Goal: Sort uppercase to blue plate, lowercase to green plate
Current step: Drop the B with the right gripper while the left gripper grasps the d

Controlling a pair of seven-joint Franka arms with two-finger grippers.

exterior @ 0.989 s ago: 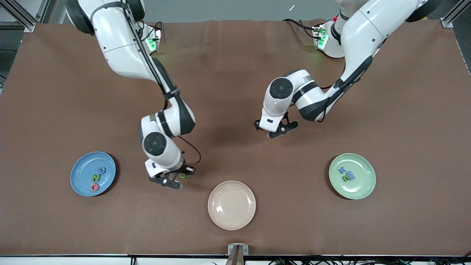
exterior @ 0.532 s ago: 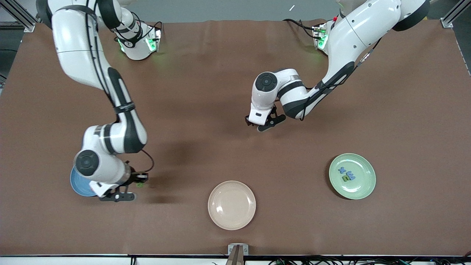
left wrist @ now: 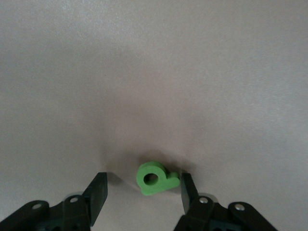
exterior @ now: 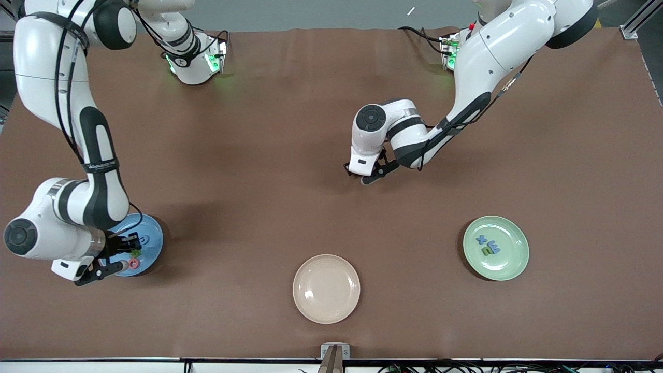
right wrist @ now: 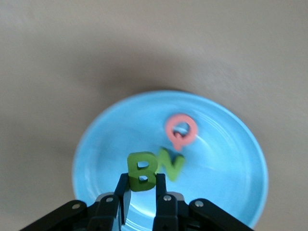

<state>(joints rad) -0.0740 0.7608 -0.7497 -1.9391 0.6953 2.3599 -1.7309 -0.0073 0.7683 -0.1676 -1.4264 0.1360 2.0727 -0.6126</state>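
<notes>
My right gripper (right wrist: 141, 181) (exterior: 131, 253) is shut on a green B (right wrist: 141, 171), held upright over the blue plate (right wrist: 231, 159) (exterior: 151, 232). A green N (right wrist: 172, 163) and a pinkish-red round letter (right wrist: 180, 129) (exterior: 133, 263) lie on that plate, with a blue letter (exterior: 144, 240) beside them. My left gripper (left wrist: 142, 184) (exterior: 365, 175) is low over the bare middle of the table, open. A green p (left wrist: 153, 178) lies flat between its fingers, its stem close against one of them. The green plate (exterior: 512, 265) holds a blue x (exterior: 482, 239), a blue m-like letter (exterior: 493, 245) and a green n (exterior: 487, 252).
A cream plate (exterior: 326, 288) with nothing on it sits near the front edge, between the blue and green plates. Brown cloth covers the whole table (exterior: 290, 103). The right arm's elbow stands over the table corner far behind the blue plate.
My right arm swung from beside the cream plate to over the blue plate, carrying the green B. My left gripper shifted slightly toward the right arm's end and its fingers narrowed.
</notes>
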